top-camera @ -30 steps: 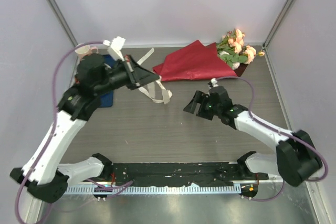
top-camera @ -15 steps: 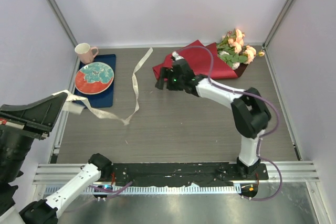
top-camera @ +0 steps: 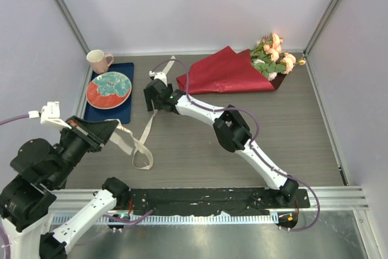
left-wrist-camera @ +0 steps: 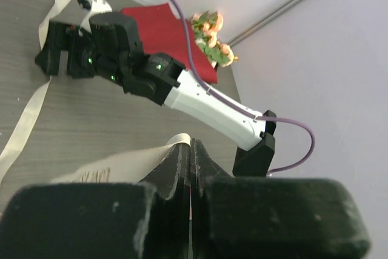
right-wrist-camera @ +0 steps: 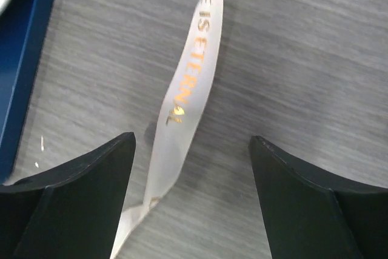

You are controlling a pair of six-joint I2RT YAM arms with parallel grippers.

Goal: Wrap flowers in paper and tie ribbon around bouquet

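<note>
Noted left gripper (left-wrist-camera: 190,150) clamped tight on one end of the ribbon (right-wrist-camera: 195,71), near table's left edge; right gripper (right-wrist-camera: 193,150) spread wide, straddling ribbon's mid-length, holding nothing; bouquet (top-camera: 227,76) lying far right, flowers (top-camera: 276,56) toward back corner.

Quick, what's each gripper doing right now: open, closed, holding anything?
Left gripper: closed, pinching the ribbon.
Right gripper: open, holding nothing, poised over the ribbon.
</note>
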